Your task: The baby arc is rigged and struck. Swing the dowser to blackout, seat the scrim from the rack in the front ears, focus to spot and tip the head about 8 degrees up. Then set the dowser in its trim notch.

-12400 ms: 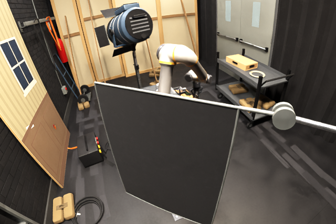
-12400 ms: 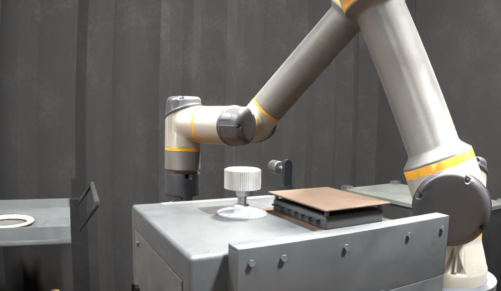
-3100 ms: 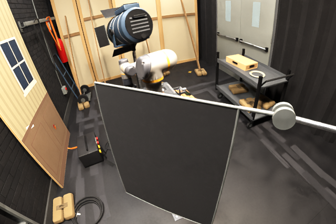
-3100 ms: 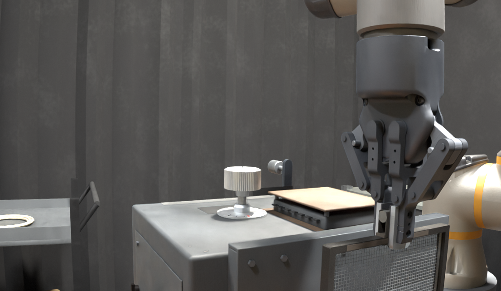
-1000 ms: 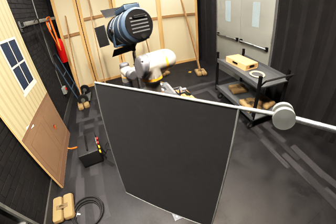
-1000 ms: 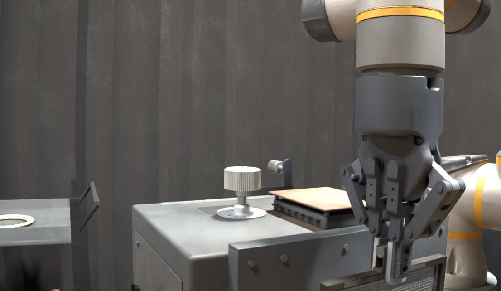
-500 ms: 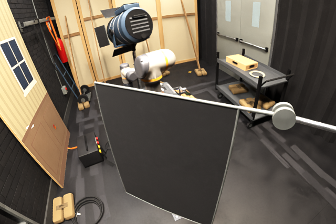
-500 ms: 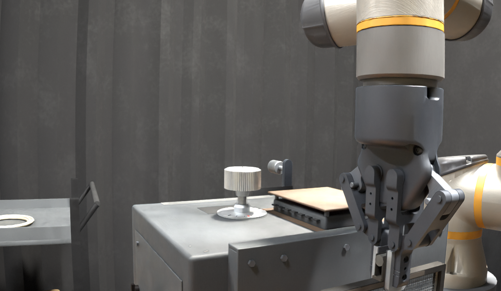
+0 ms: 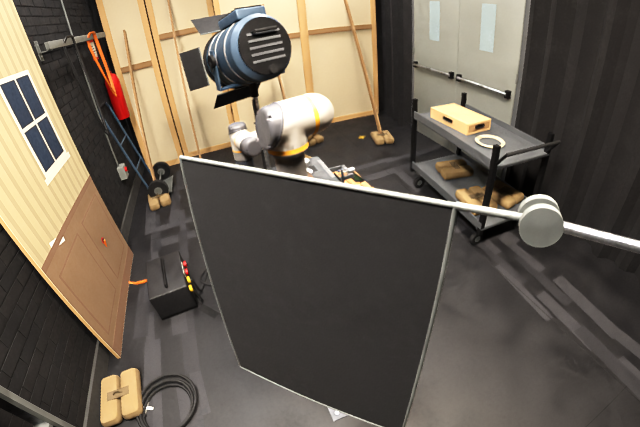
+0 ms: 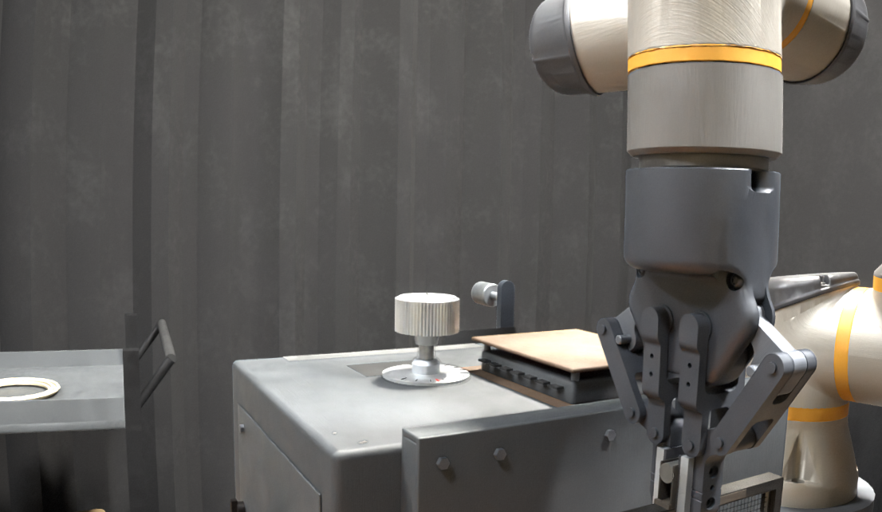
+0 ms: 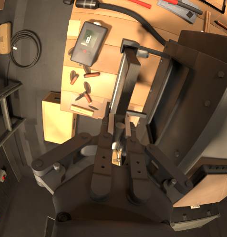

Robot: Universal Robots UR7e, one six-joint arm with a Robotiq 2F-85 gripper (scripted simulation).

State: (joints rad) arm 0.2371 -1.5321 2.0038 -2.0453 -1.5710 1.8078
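Observation:
The grey lamp head (image 10: 368, 414) sits on the bench, its front opening (image 11: 166, 95) facing the wooden top. I hold the scrim (image 11: 124, 88) by a tab on its top edge in my closed gripper (image 11: 118, 128). The scrim hangs edge-on, just in front of the lamp's front face. In the second side camera my gripper (image 10: 683, 484) points straight down beside the front plate, with the scrim's mesh corner (image 10: 750, 497) at the bottom edge. The ribbed focus knob (image 10: 427, 315) stands on top of the head over a dial. A small lever handle (image 10: 492, 294) stands behind it.
A dark curtain hangs behind the lamp. A big black flag (image 9: 320, 283) on a stand blocks the lower middle of the side camera. A grey cart (image 9: 475, 153) stands to one side. On the bench lie a meter (image 11: 89, 42), a black cable (image 11: 133, 14) and several short carbon rods (image 11: 91, 75).

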